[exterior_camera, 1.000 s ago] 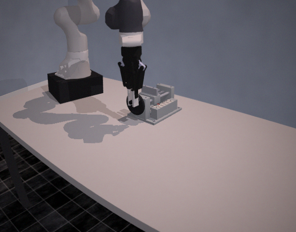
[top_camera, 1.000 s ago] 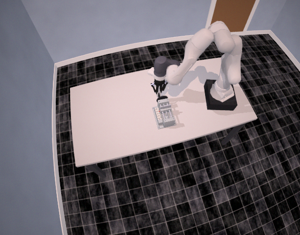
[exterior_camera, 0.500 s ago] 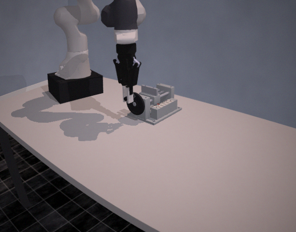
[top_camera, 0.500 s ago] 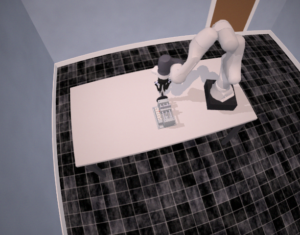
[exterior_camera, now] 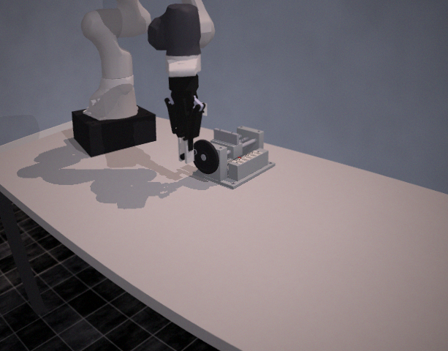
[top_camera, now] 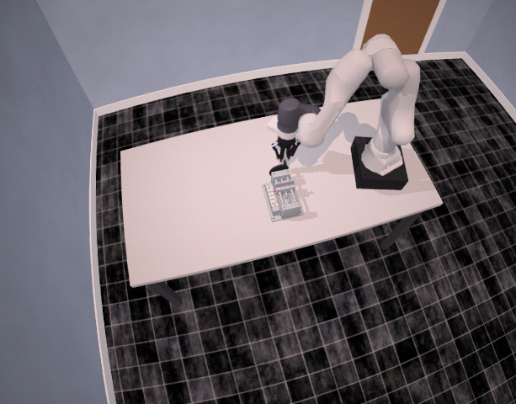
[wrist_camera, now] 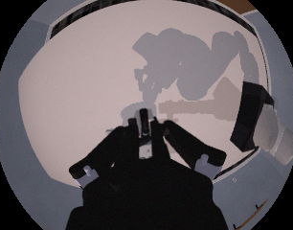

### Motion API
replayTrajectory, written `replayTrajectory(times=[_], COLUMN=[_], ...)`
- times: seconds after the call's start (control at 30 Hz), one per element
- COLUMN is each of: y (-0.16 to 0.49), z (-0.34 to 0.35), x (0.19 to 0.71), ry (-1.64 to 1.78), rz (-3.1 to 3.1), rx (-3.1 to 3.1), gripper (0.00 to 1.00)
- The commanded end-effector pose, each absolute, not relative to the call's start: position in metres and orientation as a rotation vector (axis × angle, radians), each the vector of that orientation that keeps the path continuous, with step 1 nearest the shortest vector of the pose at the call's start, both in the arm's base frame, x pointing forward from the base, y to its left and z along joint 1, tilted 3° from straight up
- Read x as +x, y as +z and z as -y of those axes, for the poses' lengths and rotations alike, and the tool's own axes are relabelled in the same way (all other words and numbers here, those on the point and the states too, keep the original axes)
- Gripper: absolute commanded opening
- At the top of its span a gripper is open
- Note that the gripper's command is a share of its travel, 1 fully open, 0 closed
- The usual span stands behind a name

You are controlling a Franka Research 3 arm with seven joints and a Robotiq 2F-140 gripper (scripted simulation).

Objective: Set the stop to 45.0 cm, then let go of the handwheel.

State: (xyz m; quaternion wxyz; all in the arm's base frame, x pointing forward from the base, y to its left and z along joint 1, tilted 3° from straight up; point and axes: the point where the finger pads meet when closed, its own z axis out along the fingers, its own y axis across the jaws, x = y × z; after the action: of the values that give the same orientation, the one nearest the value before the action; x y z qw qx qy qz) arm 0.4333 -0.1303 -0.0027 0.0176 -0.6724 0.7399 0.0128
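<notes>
The gripper (exterior_camera: 185,155) hangs upright, clamped on the crank knob at the handwheel's (exterior_camera: 206,156) rim — the wheel faces the table's (exterior_camera: 329,241) long edge at the top of the top view, the stop slide (exterior_camera: 242,146) running away behind it.

The top view looks down steeply from high in the room, far off, taking in the whole pale rectangular table (top_camera: 197,243), the black tiled floor (top_camera: 318,330) and the grey-blue walls. The exterior view stands low and near beyond a table corner, facing across the table toward the black square arm pedestal (exterior_camera: 103,140) and the back wall. The wrist view, a round fisheye, looks down past the jaws. All 3 views share the table and pedestal.
</notes>
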Motion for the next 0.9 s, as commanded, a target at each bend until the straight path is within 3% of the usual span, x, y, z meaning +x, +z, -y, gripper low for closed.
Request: replayTrajectory(times=[0.0,0.87], y=[-0.014,-0.045], z=[0.129,0.131], x=[0.433,0.469], ry=[0.032,0.032], rz=[-2.286,-2.286], rx=[-2.096,-2.096], gripper=[0.04,0.04])
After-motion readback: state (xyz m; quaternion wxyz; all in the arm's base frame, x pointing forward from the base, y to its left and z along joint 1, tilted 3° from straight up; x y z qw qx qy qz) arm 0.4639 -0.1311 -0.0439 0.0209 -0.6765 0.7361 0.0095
